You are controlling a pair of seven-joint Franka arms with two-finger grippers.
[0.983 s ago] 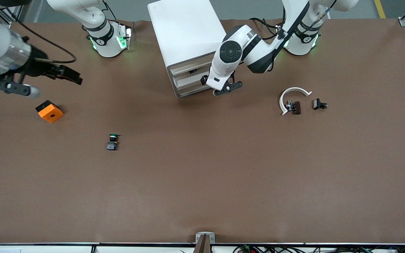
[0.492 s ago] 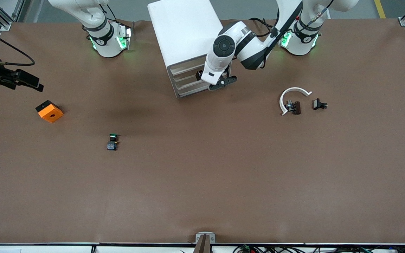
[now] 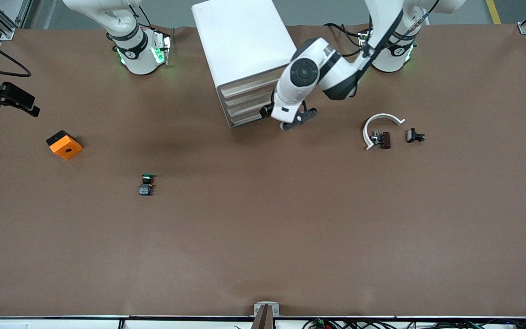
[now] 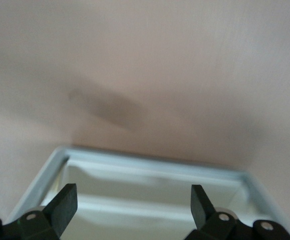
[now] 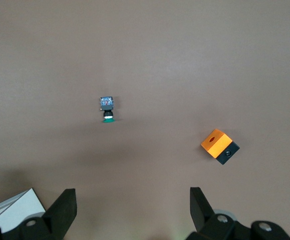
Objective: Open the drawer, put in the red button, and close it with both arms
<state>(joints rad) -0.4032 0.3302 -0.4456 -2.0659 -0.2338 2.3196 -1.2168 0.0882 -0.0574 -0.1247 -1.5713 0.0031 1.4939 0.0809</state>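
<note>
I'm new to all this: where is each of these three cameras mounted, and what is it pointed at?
Front view: high across the table, facing both arm bases, seeing the white drawer cabinet, both arms, the left gripper at the drawers.
Left wrist view: on the left wrist, looking past its open fingers at the cabinet front.
Right wrist view: on the right wrist, above the table, open fingers showing.
Shared: front and right wrist views both show the green-capped button and orange block.

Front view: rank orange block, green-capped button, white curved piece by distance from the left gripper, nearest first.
From the left gripper, at the drawer unit's front:
1. White curved piece, toward the left arm's end of the table.
2. Green-capped button, nearer the front camera, toward the right arm's end.
3. Orange block, farthest toward the right arm's end.
</note>
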